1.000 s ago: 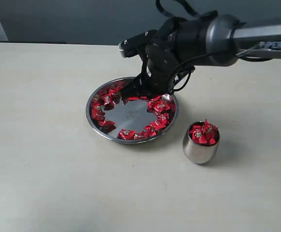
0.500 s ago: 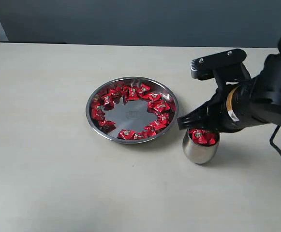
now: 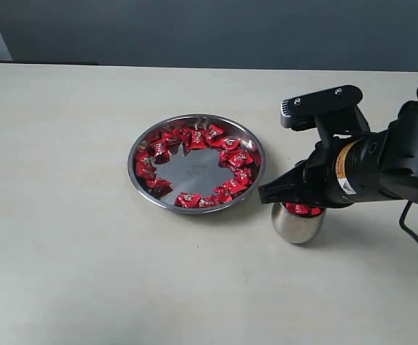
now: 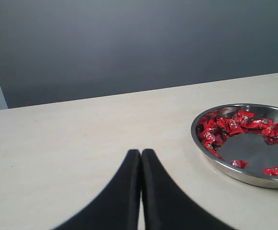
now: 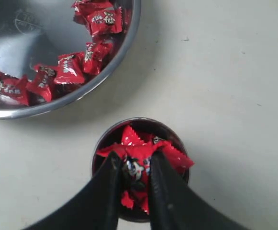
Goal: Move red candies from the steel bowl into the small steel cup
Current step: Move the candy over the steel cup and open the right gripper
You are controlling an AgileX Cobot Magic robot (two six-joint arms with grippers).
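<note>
Over the small polished steel cup with rounded sides (image 5: 105,138), the right gripper (image 5: 135,172), jaws clamped on one shiny red twisted-wrapper candy (image 5: 135,167) bearing a pale mark. Between the two black fingers (image 5: 111,182), that candy. Just under their tips, the cup's mouth, heaped past the rim with more red candies (image 5: 172,155). Ahead of the jaws and beyond the cup, near it but not touching, the wide shallow round steel bowl (image 5: 24,43), with a cluster of the same sweets along the wall nearest the cup.

From the exterior camera: right gripper (image 3: 295,200) hiding most of the cup's mouth, with only the cup's rounded lower body (image 3: 295,226) and a sliver of red below the fingertips in sight. To the side of the jaws, the bowl (image 3: 194,172), its bare mirror-like bottom ringed by red candies (image 3: 194,136) against the wall. Everything on a pale beige tabletop (image 3: 65,251).

Over the tabletop (image 4: 57,143), the left gripper (image 4: 140,157), jaws pressed together with nothing between them; contact with the surface impossible to tell. Ahead of those jaws and off to one side, well apart, the bowl (image 4: 253,155), red candies (image 4: 225,127) banked round its rim.
</note>
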